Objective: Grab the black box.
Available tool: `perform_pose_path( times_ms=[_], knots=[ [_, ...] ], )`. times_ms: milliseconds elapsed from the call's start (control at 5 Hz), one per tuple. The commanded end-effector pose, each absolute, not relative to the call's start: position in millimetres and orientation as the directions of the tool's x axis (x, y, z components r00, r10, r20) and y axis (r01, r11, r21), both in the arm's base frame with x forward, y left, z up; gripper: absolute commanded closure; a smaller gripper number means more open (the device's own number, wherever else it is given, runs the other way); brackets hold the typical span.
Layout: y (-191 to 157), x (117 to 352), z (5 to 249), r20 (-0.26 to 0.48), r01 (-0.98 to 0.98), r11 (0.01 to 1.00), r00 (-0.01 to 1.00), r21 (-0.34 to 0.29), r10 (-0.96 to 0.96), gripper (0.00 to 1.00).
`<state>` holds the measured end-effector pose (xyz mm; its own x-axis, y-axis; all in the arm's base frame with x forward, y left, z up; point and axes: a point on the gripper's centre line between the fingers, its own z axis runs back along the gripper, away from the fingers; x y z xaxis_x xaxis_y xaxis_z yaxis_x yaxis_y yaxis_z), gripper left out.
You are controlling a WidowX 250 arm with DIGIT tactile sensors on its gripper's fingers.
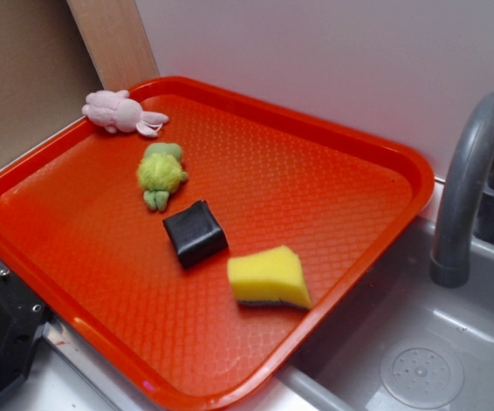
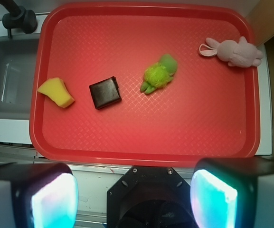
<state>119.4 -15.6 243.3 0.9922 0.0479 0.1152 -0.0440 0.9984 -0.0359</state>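
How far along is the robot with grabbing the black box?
Nothing is done yet. The black box lies untouched on the tray between the sponge and the green toy. The gripper hangs above the tray's near edge, jaws open and empty. Approach, descent and grasp remain.

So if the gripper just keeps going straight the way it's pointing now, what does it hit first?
Probably bare tray floor near its front rim, not the black box, which lies left of that line. The jaws stand wide open; depth is unclear.

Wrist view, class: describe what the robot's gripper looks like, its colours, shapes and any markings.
The gripper has two chunky black finger blocks with rounded corners, each with a pad glowing pale cyan-white. Between them sits a black octagonal mount with small screws. No cables or markings show.
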Motion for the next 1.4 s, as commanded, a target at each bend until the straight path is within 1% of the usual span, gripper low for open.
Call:
perform_pose_path(
  times_ms=[0,200,400,600,800,1000,1200],
  knots=[
    [-15.6,119.4,243.3,0.115,-0.044,0.998,0.992,-0.036,0.048,0.00],
    [-36.5,155.5,203.5,0.181,-0.268,0.963,0.948,0.013,0.262,0.00],
    [-53.4,185.5,181.9,0.228,-0.428,0.899,0.870,-0.091,0.437,0.00],
    [-62.0,209.7,145.1,0.255,-0.626,0.760,0.717,-0.174,0.649,0.00],
    [-54.0,204.7,101.1,0.138,-0.801,0.554,0.537,-0.224,0.832,0.00],
    [-64.4,200.1,62.9,0.003,-0.838,0.519,0.526,-0.166,0.850,0.00],
    [-65.9,202.3,43.1,-0.053,-0.852,0.509,0.518,-0.121,0.854,0.00]
  ],
)
